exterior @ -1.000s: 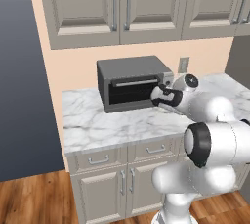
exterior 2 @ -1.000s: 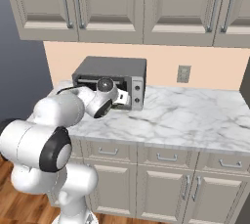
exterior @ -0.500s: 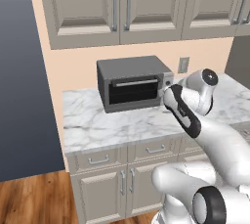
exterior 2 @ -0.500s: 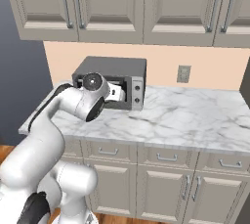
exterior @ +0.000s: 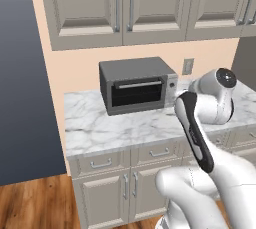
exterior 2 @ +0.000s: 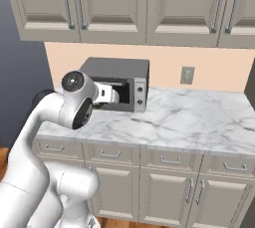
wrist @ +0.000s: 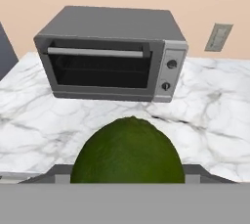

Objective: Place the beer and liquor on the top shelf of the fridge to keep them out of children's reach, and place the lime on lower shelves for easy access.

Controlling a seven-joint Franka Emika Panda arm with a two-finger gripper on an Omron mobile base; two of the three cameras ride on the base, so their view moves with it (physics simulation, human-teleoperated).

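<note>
the pincer (wrist: 128, 181) grips the lime (wrist: 128, 153) part-open, above the marble counter (wrist: 215, 115) before the toaster oven (wrist: 110, 54).

This place is a home kitchen. A silver toaster oven (exterior: 137, 85) stands on a white marble table (exterior: 110, 128) with grey drawers and cabinet doors under it. Grey wall cabinets (exterior 2: 144, 3) hang above, a wall outlet (exterior 2: 187, 75) sits on the peach wall, and the floor (exterior: 35, 205) is wooden.
</note>
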